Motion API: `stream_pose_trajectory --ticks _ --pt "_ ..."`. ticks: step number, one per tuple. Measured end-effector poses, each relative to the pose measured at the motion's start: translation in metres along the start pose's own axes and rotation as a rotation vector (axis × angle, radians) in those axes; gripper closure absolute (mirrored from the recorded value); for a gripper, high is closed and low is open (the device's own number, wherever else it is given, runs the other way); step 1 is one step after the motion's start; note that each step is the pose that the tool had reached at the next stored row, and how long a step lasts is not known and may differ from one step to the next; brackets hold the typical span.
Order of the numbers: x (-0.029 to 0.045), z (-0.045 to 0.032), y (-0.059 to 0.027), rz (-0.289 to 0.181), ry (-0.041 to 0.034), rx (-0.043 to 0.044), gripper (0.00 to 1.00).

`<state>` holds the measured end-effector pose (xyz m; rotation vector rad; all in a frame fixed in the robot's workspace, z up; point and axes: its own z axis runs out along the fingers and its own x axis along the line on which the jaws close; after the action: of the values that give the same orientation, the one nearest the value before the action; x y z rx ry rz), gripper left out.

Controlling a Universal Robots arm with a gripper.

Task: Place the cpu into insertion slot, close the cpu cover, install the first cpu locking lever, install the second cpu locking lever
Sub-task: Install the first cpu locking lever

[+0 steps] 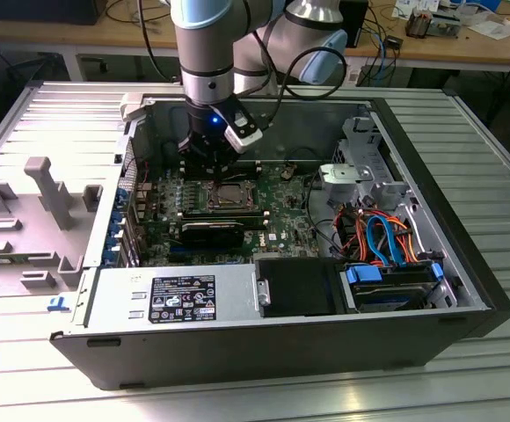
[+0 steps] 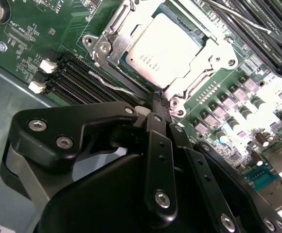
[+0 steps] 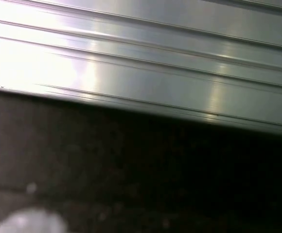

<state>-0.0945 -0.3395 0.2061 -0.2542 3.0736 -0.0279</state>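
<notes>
Arm: the gripper (image 1: 213,163) hangs inside the open computer case (image 1: 466,290), just beyond the socket.
Jaws: drawn together, nothing between them in the second wrist view.
Cpu (image 2: 163,48): seated in the insertion slot (image 1: 227,195).
Cpu cover (image 2: 214,53): down around the chip.
Worktop (image 1: 492,132): ribbed metal under the case.

I see the open computer case (image 1: 264,352) resting on a ribbed aluminium table (image 1: 466,149). Behind the case stands a wooden workbench (image 1: 79,35) with cables (image 1: 380,44) and small items. To the exterior view's left of the case lies a grey moulded tray (image 1: 26,220).
</notes>
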Motion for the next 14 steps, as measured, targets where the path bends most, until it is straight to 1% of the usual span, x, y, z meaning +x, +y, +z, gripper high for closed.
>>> stream_pose_trajectory --ticks 8,14 --pt "-0.0069 0.0055 -0.0011 -0.031 -0.0003 -0.0016 0.89" --pt "-0.0125 0.0081 -0.0020 -0.044 -0.0006 -0.0013 0.89"
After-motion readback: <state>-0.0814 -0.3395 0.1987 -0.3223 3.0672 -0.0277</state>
